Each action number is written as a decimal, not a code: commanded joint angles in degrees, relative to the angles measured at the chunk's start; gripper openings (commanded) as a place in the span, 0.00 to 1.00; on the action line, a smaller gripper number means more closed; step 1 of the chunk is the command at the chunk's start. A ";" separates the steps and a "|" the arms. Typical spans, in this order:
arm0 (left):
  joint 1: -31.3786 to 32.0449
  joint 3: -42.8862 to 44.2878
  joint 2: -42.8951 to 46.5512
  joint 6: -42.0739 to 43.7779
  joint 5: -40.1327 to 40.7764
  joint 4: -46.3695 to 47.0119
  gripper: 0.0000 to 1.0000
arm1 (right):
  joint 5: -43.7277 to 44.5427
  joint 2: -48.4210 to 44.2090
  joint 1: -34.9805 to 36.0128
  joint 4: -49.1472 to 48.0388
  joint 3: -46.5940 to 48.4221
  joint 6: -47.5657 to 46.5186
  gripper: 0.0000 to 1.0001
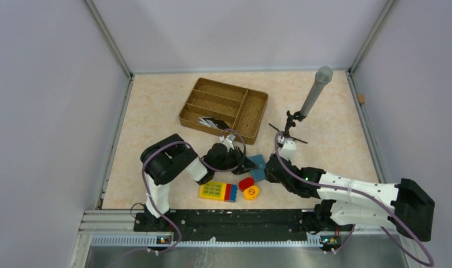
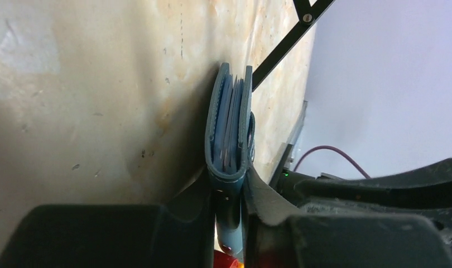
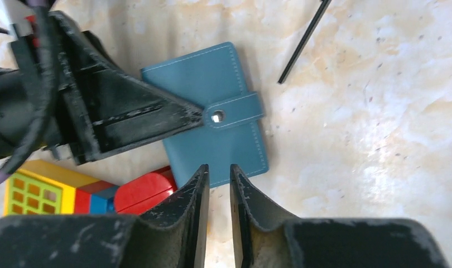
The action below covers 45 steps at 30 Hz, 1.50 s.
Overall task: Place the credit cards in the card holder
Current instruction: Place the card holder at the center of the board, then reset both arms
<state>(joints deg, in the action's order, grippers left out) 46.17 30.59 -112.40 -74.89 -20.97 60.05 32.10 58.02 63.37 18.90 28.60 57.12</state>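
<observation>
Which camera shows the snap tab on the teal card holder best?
The right wrist view: the card holder lies face-on, its snap tab clear. The left wrist view shows it only edge-on, pinched between the left fingers. The top view shows a small teal patch between the arms.

Blocked left of the card holder (image 1: 258,166) by the left gripper (image 1: 247,165), clamped on that edge. Crowded on the near side: red block (image 1: 246,183) just beside the corner, orange disc (image 1: 251,192) and yellow keypad block (image 1: 218,191) past it, right gripper (image 3: 215,178) hard at the right edge, jaws a slit apart. Beyond the card holder, microphone stand (image 1: 291,120) with thin black legs splayed near; wicker tray (image 1: 257,114) farther off, up-left. Way right of the card holder blocked by the right gripper; narrow gap between stand and tray.
</observation>
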 commanded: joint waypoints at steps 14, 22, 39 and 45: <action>-0.62 0.07 15.16 17.23 12.45 -29.97 0.60 | -14.89 10.39 -12.16 -3.16 8.23 -20.97 0.25; -1.50 2.00 30.39 24.91 24.39 -50.63 0.98 | -16.75 7.28 -18.83 -3.36 6.03 -22.20 0.42; -27.44 21.23 66.75 49.14 33.82 -97.00 0.99 | -9.73 -15.44 -43.33 7.18 4.44 -27.90 0.82; -27.36 23.73 73.32 56.59 43.18 -98.32 0.99 | -2.94 -24.11 -43.32 3.16 5.55 -32.61 0.83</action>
<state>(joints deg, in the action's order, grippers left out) 19.00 53.91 -42.41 -26.00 14.52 -33.54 23.18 38.92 20.43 25.41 31.29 28.91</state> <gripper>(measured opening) 0.986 0.825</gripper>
